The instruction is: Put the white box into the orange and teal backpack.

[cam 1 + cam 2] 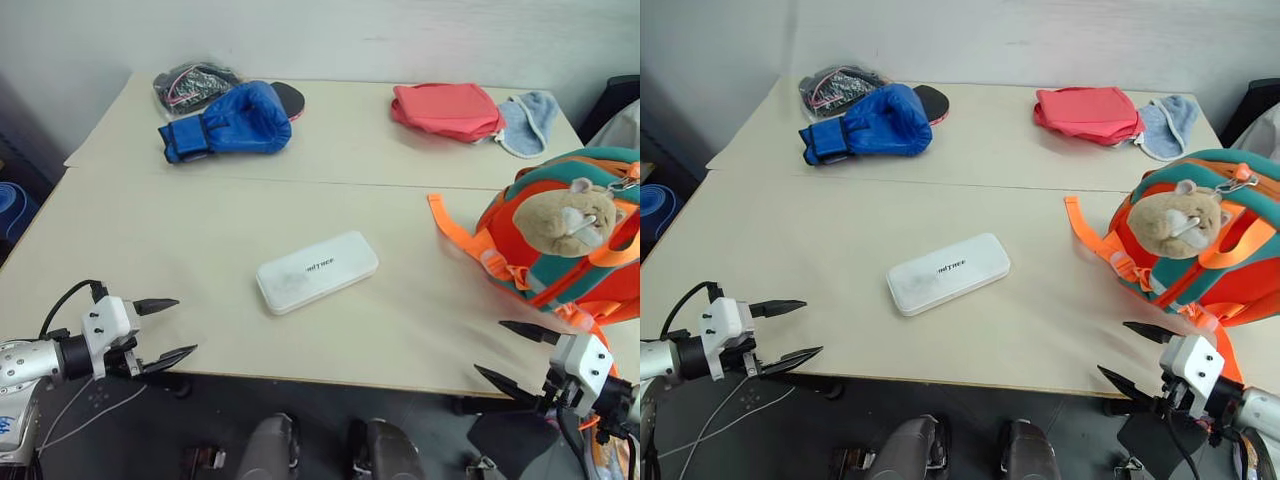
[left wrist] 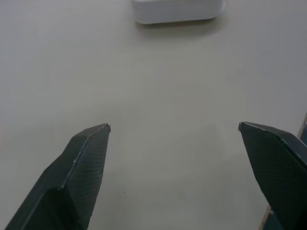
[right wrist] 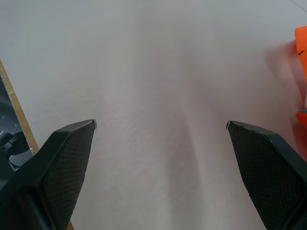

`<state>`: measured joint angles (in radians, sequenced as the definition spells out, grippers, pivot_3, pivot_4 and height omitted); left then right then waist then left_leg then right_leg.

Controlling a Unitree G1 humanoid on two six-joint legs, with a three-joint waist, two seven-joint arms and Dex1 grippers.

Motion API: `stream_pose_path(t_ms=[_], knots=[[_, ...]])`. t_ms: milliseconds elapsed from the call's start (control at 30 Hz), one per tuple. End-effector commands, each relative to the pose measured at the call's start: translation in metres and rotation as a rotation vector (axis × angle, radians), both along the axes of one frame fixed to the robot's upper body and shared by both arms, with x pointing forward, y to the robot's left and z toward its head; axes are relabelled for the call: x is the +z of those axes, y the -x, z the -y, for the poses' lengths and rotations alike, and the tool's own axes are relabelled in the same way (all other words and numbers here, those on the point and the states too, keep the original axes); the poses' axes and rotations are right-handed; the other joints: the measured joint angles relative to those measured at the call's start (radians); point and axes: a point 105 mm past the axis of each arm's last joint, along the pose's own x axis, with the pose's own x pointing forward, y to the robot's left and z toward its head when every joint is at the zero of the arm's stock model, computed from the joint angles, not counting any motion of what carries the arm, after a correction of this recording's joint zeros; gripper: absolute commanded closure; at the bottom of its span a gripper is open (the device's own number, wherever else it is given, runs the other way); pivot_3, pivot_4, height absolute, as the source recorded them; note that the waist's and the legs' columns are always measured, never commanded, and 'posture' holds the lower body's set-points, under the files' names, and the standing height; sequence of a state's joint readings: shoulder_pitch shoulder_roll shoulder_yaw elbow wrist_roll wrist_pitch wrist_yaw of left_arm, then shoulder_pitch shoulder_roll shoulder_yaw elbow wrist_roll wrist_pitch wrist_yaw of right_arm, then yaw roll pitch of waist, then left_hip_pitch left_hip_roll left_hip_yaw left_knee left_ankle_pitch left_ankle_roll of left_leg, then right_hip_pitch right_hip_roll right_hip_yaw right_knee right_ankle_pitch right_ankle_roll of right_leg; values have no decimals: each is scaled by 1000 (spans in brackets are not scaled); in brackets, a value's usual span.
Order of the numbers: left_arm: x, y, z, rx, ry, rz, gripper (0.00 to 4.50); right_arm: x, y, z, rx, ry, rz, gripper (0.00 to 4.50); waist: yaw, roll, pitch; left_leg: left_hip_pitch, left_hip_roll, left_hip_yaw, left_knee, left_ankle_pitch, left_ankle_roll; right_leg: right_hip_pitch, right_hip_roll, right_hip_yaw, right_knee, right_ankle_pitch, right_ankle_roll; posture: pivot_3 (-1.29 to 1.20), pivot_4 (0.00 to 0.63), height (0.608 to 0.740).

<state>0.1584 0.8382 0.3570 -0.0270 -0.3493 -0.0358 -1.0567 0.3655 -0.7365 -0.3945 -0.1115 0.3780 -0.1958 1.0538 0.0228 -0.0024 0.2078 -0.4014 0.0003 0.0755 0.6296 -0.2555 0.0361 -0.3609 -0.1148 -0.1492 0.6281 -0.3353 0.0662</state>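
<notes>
The white box [image 1: 316,271] lies flat in the middle of the cream table [image 1: 200,230], small dark lettering on its lid; its near end shows in the left wrist view as white box [image 2: 177,10]. The orange and teal backpack [image 1: 575,250] stands at the table's right edge, a tan plush toy [image 1: 570,217] on its front and an orange strap [image 1: 455,232] trailing toward the box. My left gripper [image 1: 178,328] hovers open at the front left edge, well short of the box. My right gripper [image 1: 508,352] is open at the front right edge, just below the backpack.
At the back left lie a blue boxing glove [image 1: 228,121], a dark round paddle [image 1: 290,98] and a bag of cables [image 1: 192,84]. A flat red pouch [image 1: 446,109] and a pale blue cloth [image 1: 530,120] lie at the back right. A seam [image 1: 300,182] crosses the tabletop.
</notes>
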Motion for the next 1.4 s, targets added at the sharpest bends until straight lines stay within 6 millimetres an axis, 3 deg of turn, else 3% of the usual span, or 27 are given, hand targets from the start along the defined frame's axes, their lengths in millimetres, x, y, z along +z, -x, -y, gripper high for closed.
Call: stream_pose_path(t_ms=[33, 200, 333, 400, 467, 633, 767, 833, 867, 1100, 1400], knots=[[10, -2, 1, 1, -9, 51, 0, 9, -6, -4, 7, 4, 58, 39, -2, 0, 0, 0, 0, 0, 0, 0, 0, 0, 0, 0, 0, 0, 0, 0, 150, 740], [26, -9, 10, -34, 33, 102, 0, 14, -20, -14, 15, -29, 90, 39, 1, 0, 0, 0, 0, 0, 0, 0, 0, 0, 0, 0, 0, 0, 0, 0, 150, 740], [45, -25, 28, -22, 123, 154, 0, 29, -38, -51, 90, -131, 76, 207, 2, 0, 0, 0, 0, 0, 1, 0, 0, 0, 0, 0, 0, 0, 0, 0, 150, 740], [44, -31, 36, 34, 166, 171, 382, 30, -49, -71, 107, -155, 37, 630, -1, 0, 0, 0, 0, 0, 1, 0, 0, 0, 0, 0, 1, 0, 0, 0, 150, 740], [39, -32, 39, 121, 192, 201, 896, 34, -64, -87, 76, -151, 48, 1323, -10, 0, 0, 0, 0, 0, 0, 2, 3, -1, 0, 1, 1, 0, 0, 0, 150, 740], [19, -27, 34, 379, 255, 183, 2474, 35, -100, -103, -103, -122, 116, 3046, -9, -1, 0, -2, 0, 0, 0, 5, -2, -2, 0, 0, 1, 0, 0, 0, 150, 740], [2, -24, 48, 469, 319, 95, 3774, 27, -131, -112, -258, -105, 186, 4480, -2, -3, -2, -2, -1, 0, 1, 5, -2, -2, 0, 0, 1, 0, 0, 0, 150, 740], [0, -27, 62, 472, 361, 47, 4387, 24, -149, -118, -326, -111, 193, 4500, 2, -3, -2, -2, -1, 0, 1, 6, -6, -2, 0, 0, 2, 1, 1, 0, 150, 740], [-1, -28, 66, 473, 366, 26, 4481, 20, -153, -124, -316, -111, 173, 4500, 2, -3, -2, -2, -1, 0, 2, 6, -6, -2, 0, 1, 3, 1, 1, 0, 150, 740], [-3, -37, 81, 437, 357, -41, 4481, 17, -169, -144, -276, -138, 159, 4500, -3, -4, -2, -4, -2, 5, 0, 10, -3, -10, 1, 6, 10, 1, 0, 0, 150, 740], [-6, -52, 99, 368, 307, -54, 4481, 19, -154, -159, -67, -181, 97, 4500, -16, -5, -3, -3, -1, 12, 0, 10, -2, -14, 1, 14, 15, 1, 1, 0, 150, 740]])
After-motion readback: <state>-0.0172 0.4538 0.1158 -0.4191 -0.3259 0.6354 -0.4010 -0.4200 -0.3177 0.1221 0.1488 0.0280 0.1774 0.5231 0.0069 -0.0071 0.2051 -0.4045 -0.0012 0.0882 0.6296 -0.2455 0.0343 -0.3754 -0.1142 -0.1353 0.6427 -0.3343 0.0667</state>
